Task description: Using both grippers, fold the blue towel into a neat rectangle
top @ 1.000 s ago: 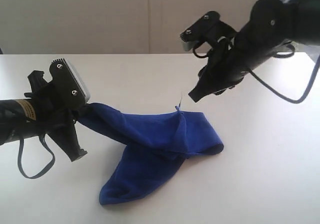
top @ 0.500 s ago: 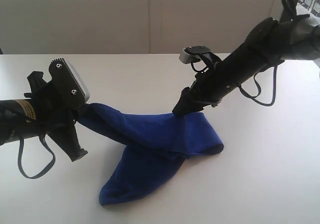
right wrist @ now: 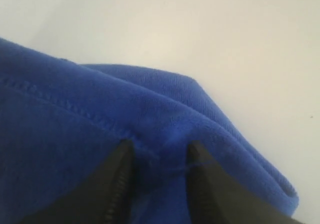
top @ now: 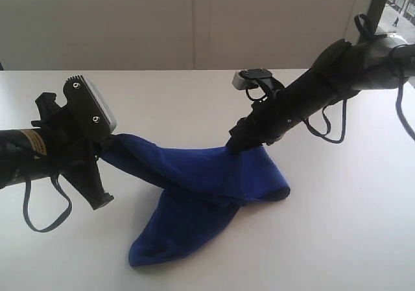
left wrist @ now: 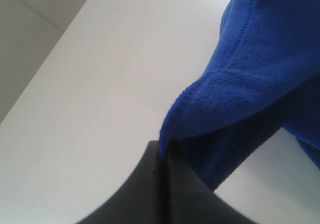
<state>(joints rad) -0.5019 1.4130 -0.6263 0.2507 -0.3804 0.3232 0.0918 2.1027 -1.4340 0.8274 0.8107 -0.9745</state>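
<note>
Step in hand: taking the second grip before the first fold.

Blue towel (top: 207, 174) lay crumpled and half doubled over itself, nowhere near a rectangle; white table (top: 350, 239) bore its middle and near end.

Left gripper (left wrist: 162, 159) sat at the towel's left corner; jaws pressed together on that corner, the hem caught right at the tips; the corner hung raised off the surface, cloth sloping down from it into the heap.

Right gripper (right wrist: 159, 151) was down on the towel's far edge, on the right half; its fingers (right wrist: 120, 184) stood apart with a stitched ridge of cloth bunched between them; I could not tell whether they pinched it or only straddled it.

Judgement: fold not begun; the work is mostly ahead.

Next move calls for a sure clamp on that far edge, and on one layer only if possible; then both ends lifted and drawn apart to pull the towel flat.

Risk: the right side catches two layers and the heap rises as a lump.
</note>
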